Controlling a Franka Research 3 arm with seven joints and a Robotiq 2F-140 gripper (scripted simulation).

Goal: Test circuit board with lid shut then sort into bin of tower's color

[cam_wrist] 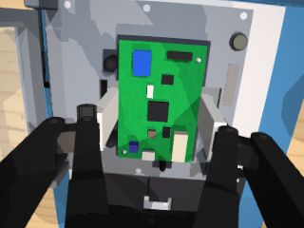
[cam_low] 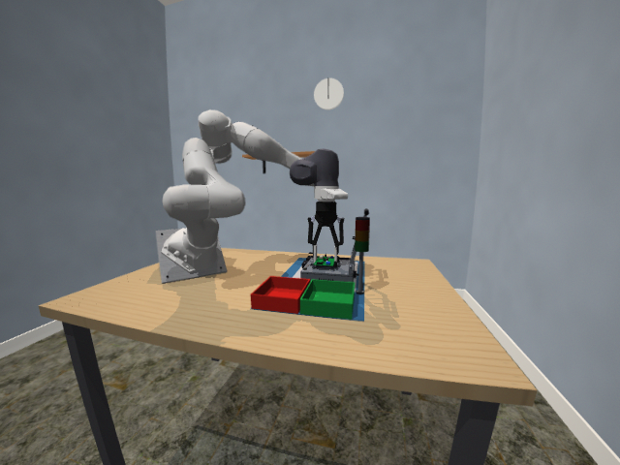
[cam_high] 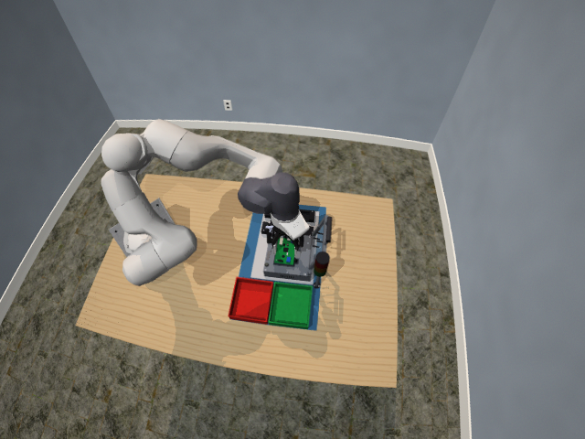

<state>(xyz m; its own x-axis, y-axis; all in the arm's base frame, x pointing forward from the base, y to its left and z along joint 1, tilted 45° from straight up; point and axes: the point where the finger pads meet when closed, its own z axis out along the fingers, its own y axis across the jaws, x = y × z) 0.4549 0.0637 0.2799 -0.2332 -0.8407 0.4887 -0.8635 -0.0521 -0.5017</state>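
Green circuit board [cam_wrist: 159, 102] clamped by long edges between gripper [cam_wrist: 159, 128] pads, held face up over tester [cam_wrist: 228, 52]. Long axis runs away from camera; white connector end nearest.

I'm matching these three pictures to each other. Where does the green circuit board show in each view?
Top: green circuit board, centre, just below the wrist.
Exterior, centre, small, between the gripper fingers.
Wrist, centre, between the pale pads.
Shared landmark: blue bench mat.
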